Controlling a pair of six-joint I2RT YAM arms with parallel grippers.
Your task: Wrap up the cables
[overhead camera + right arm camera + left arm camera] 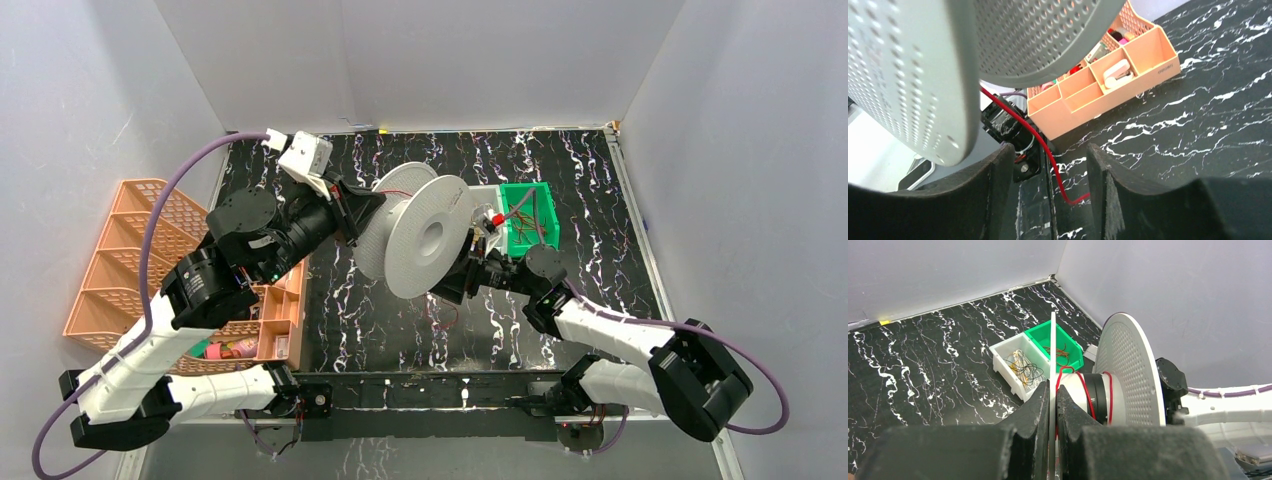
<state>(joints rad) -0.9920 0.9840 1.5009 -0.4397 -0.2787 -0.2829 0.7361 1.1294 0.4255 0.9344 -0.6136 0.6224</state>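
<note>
Slack from the red cables (1025, 125) drops off the spool (1130, 365) hub, straight between our right gripper's (1048, 152) spread fingers, the nearer arm. Left gripper (1053, 397) is clamped on the spool's rim.

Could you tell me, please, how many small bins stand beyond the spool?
2: a green bin at the far right, and a white bin against its left side. The spool may hide others.

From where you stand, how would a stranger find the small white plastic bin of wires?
On the black marbled table, look beyond the big white perforated spool. Two small bins stand side by side; it is the white bin holding yellowish wires, not the green plastic bin.
</note>
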